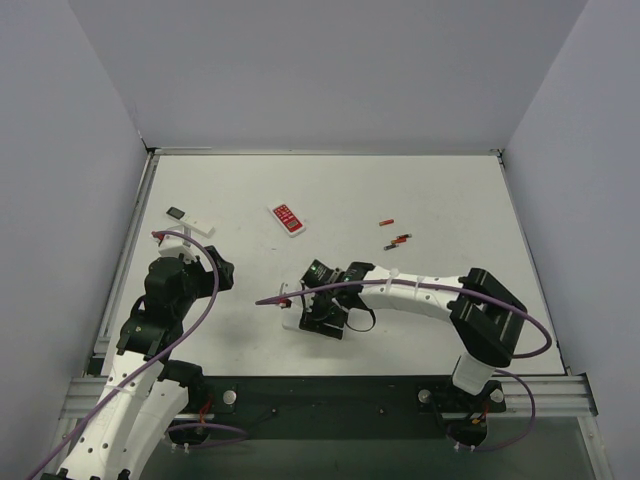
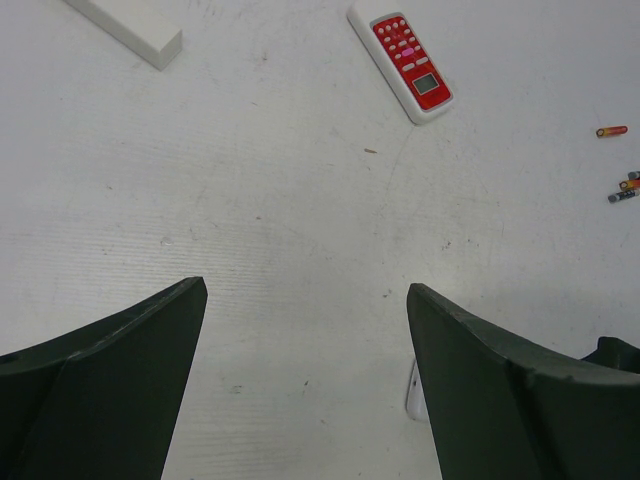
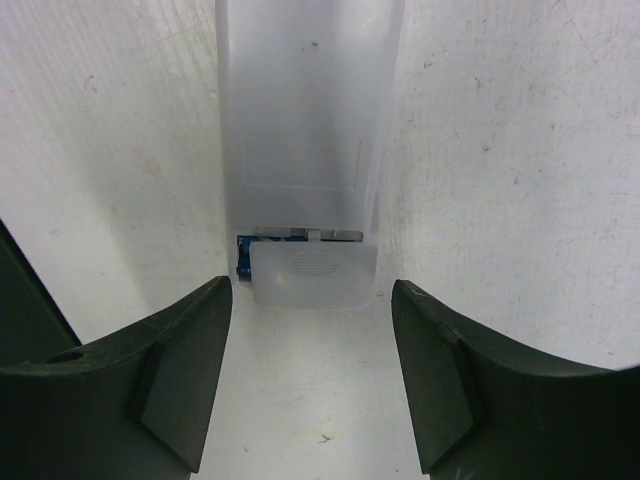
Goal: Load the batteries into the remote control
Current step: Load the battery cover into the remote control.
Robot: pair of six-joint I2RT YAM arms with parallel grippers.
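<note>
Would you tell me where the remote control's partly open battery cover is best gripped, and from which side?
Probably pinch the battery cover across its side edges from above: it lies flat at the near end of the remote control, with the right gripper open astride it.

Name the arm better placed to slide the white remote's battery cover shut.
Right. The right gripper stands open either side of the half-closed cover of the remote control; the left gripper hangs open over bare table.

White arms [image 1: 412, 289] with black joints [image 1: 170, 285], purple cables [image 1: 205, 305], dark fingers [image 3: 175, 375].
</note>
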